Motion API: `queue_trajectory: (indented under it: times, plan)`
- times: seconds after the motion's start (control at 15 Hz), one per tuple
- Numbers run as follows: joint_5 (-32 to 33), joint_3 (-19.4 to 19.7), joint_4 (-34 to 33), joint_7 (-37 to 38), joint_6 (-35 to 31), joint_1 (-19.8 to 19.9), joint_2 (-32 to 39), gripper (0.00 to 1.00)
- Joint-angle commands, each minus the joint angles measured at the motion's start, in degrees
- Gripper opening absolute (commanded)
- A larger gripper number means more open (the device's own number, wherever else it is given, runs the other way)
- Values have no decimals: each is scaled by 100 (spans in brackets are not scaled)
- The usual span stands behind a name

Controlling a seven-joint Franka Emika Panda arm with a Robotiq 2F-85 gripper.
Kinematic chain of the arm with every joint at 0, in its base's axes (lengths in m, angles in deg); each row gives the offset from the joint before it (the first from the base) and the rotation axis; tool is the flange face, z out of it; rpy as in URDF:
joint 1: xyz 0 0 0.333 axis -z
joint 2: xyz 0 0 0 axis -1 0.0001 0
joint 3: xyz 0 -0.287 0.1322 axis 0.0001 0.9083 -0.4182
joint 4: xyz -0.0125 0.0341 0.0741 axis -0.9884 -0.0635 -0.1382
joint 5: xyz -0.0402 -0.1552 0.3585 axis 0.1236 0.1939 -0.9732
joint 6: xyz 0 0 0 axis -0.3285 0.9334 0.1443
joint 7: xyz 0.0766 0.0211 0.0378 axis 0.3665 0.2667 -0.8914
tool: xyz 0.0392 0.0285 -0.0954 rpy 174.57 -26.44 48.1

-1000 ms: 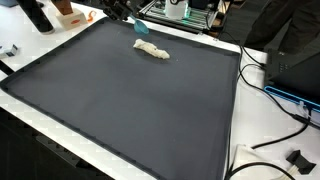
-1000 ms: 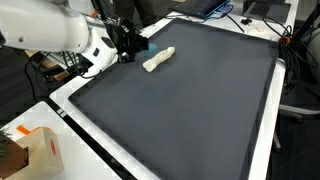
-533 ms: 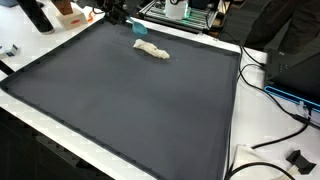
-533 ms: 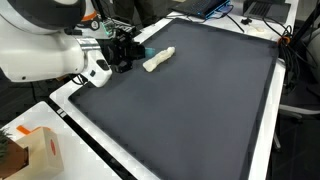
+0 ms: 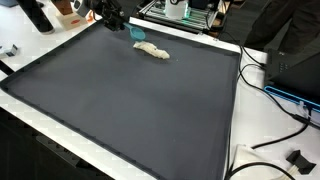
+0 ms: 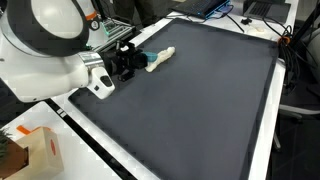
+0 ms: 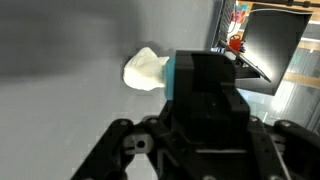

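Note:
A crumpled white cloth (image 5: 152, 49) (image 6: 158, 58) lies near one far edge of the dark grey mat (image 5: 140, 110) (image 6: 200, 110). My gripper (image 5: 130, 28) (image 6: 135, 60) sits low over the mat just beside the cloth's end. It looks shut on a small teal object, whose teal tip points at the cloth. In the wrist view the black gripper (image 7: 205, 85) fills the centre, with a teal strip along its edge and the cloth (image 7: 145, 70) right beside it. Whether the teal tip touches the cloth is unclear.
An orange-and-white box (image 6: 35, 150) stands off the mat's corner. Cables (image 5: 280, 110) trail along the white table beside the mat. Equipment (image 5: 185, 12) and dark bottles (image 5: 40, 15) sit behind the mat. A black screen (image 7: 275, 50) shows past the mat's edge.
The arm has swung further into the exterior view and lowered, shifting the gripper slightly beside the cloth. The cloth has not moved.

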Motion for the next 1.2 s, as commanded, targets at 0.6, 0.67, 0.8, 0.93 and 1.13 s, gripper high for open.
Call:
queue_trajectory:
  times: [0.6, 0.67, 0.8, 0.93, 1.13]
  plan:
    - [160, -115, -325, 1478, -902, -270, 476, 25]
    - [251, -123, -338, 1518, -975, -302, 486, 25]
    - [445, -144, -366, 1527, -1063, -343, 506, 25]
    - [642, -173, -384, 1419, -1152, -357, 505, 25]
    - [927, -232, -359, 1235, -1318, -387, 444, 25]
